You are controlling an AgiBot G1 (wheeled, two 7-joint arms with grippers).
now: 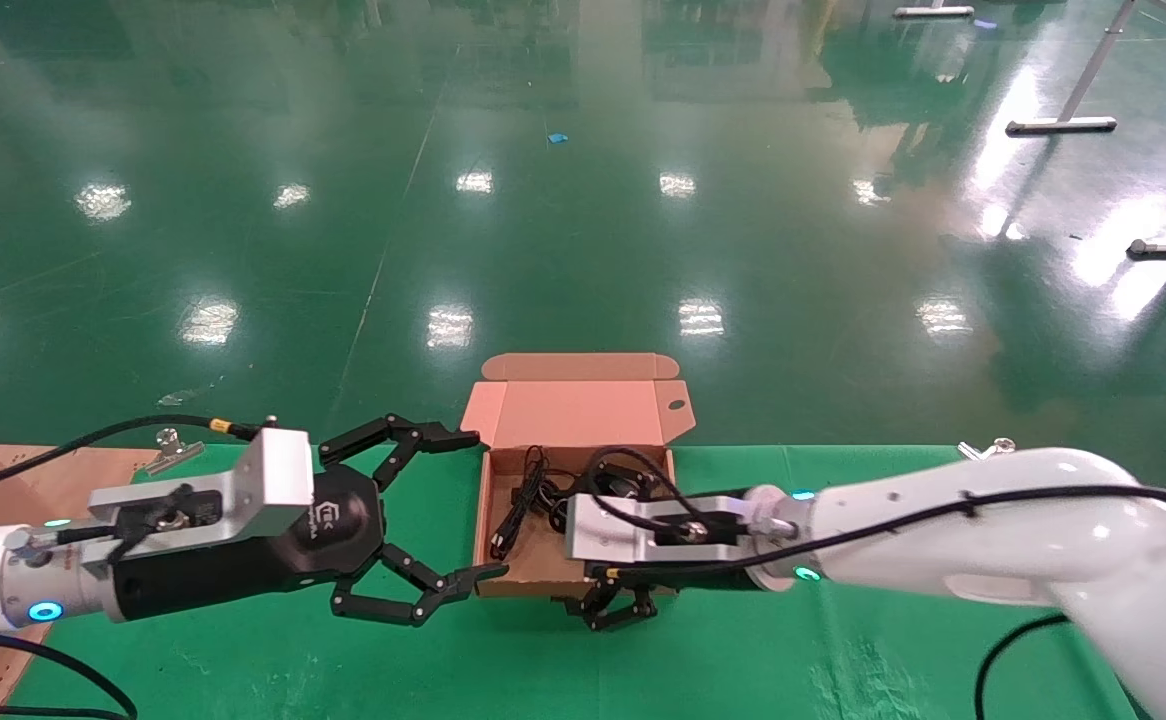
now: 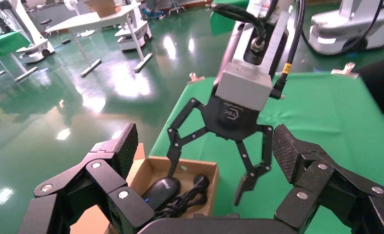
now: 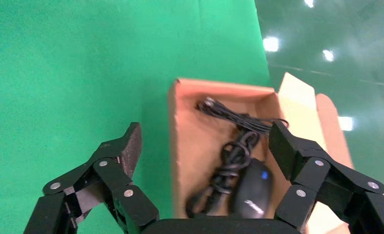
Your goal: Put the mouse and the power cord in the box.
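The shallow brown cardboard box [image 1: 503, 560] sits open on the green tabletop, its hinged flap lid [image 1: 578, 400] raised. Inside lie the small glossy black oval mouse [image 3: 251, 189] and, touching it, the thin black looped power cord [image 3: 229, 155].

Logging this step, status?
Both grippers, left and right, open, empty. Mouse and power cord inside box, lid up. Nothing in the way.
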